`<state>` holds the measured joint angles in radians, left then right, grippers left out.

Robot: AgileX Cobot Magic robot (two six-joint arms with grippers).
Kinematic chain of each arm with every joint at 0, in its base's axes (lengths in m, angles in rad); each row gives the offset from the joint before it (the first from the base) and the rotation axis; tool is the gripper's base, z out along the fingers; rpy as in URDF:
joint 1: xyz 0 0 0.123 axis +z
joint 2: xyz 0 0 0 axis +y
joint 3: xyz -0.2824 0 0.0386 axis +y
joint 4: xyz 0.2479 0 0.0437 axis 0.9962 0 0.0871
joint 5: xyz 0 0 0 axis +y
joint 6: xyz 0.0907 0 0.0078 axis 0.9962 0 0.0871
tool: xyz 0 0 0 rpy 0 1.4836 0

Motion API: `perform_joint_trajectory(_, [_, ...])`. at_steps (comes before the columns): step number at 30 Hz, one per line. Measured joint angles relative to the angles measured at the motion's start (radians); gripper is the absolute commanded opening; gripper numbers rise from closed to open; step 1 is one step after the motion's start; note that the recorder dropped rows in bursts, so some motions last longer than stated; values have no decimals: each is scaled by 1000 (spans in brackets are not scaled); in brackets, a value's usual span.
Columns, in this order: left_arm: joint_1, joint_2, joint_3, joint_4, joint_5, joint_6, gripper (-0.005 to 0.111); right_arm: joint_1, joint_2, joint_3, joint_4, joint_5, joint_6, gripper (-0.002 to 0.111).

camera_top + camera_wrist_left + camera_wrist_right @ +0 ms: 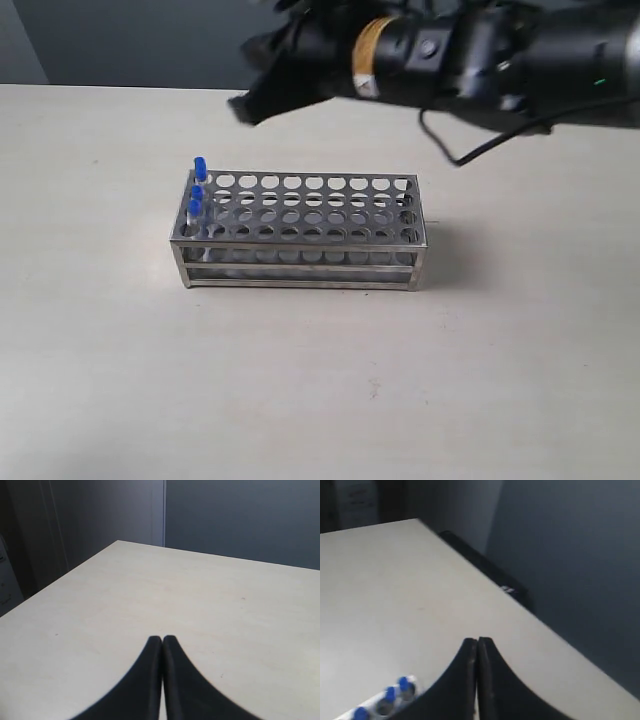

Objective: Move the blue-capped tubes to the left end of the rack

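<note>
The tubes (196, 190) stand in the left-end holes of the rack (310, 236). Three blue caps show, and a fourth cannot be confirmed. The left claw (162, 640) and right claw (477, 641) are pressed together, empty. The task looks essentially finished.

A pale tabletop (320, 380) stands before a dark blue-grey wall (130, 40).

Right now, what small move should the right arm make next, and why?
Probably draw the right tool back: it is shut and empty, and the blue-capped clear tubes in view stand at the left end of the rectangular stainless-steel rack.
</note>
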<state>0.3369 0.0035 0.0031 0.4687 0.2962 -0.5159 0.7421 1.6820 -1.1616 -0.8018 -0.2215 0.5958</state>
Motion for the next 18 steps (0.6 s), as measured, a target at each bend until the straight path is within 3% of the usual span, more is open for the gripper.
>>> perform_joint_trajectory(10, [0,0,0,0,0,0,1,-336,-389,338,112,66,2,0])
perform_joint_trajectory(18, [0,0,0,0,0,0,1,-376,-523,565,299,171,4,0])
